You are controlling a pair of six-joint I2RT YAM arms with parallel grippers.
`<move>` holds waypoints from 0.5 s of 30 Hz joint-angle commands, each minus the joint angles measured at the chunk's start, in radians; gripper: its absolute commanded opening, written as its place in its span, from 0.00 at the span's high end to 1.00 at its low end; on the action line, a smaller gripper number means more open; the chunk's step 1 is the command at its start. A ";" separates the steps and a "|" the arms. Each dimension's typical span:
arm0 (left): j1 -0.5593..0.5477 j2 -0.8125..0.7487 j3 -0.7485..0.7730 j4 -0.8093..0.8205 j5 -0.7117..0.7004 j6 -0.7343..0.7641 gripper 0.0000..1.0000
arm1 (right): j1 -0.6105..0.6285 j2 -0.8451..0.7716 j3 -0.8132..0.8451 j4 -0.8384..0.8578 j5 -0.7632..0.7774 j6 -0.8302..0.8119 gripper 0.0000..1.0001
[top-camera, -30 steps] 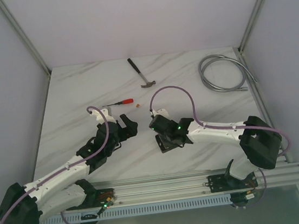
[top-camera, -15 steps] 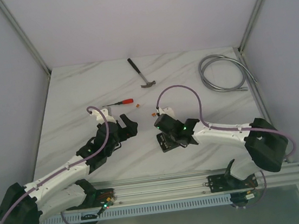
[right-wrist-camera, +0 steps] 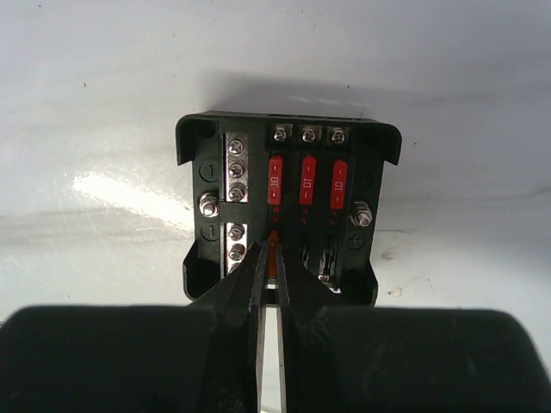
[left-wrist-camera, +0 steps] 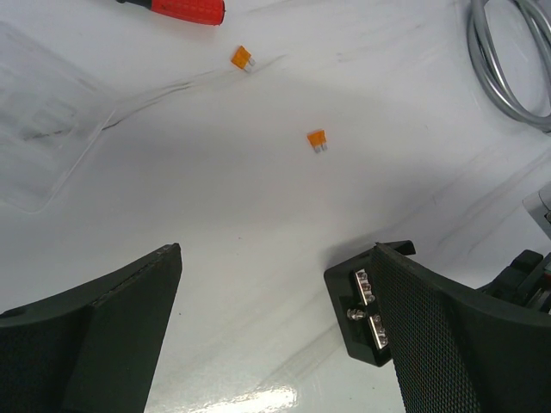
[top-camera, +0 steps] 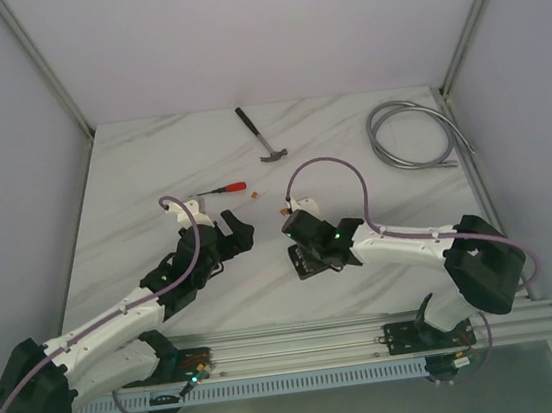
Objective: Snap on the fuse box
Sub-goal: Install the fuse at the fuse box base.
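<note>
The small black square plastic fuse box [right-wrist-camera: 289, 215] lies on the white marbled table [top-camera: 151, 171], just right of the left gripper [left-wrist-camera: 275, 267], which gapes wide and empty. The right gripper [right-wrist-camera: 269, 258] is pinched nearly closed on a thin orange fuse [right-wrist-camera: 274, 248] at the box's near slots.

The white, grey-veined desk [top-camera: 151, 171] is carrying a loose scatter of things. Toward the far edge a hammer [top-camera: 262, 136] is lying flat, its head toward the near side. In the far right corner a grey metal hose [top-camera: 413, 134] is sitting in a loose coil. Closer to the middle a red-handled screwdriver [top-camera: 225, 187] is lying. An orange fuse [top-camera: 255, 196] is resting just to its right, and a second orange fuse [top-camera: 284, 211] is lying a little nearer, apart from the first. A clear plastic piece [left-wrist-camera: 43, 112] is lying flat near the screwdriver. The black fuse box [top-camera: 308, 261] is sitting in the near middle, its slotted face turned up.
</note>
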 commanded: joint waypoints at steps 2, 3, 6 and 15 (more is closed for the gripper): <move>0.004 -0.010 0.009 -0.011 -0.004 -0.002 0.00 | -0.012 0.137 -0.116 -0.084 -0.018 0.002 1.00; 0.006 -0.011 0.008 -0.011 -0.004 -0.002 0.00 | -0.012 0.139 -0.126 -0.084 -0.022 0.004 1.00; 0.005 -0.016 0.007 -0.013 -0.007 -0.003 0.00 | -0.013 0.129 -0.155 -0.086 -0.030 0.012 1.00; 0.006 -0.025 0.006 -0.016 -0.006 -0.003 0.00 | -0.028 0.188 -0.166 -0.083 -0.010 0.008 1.00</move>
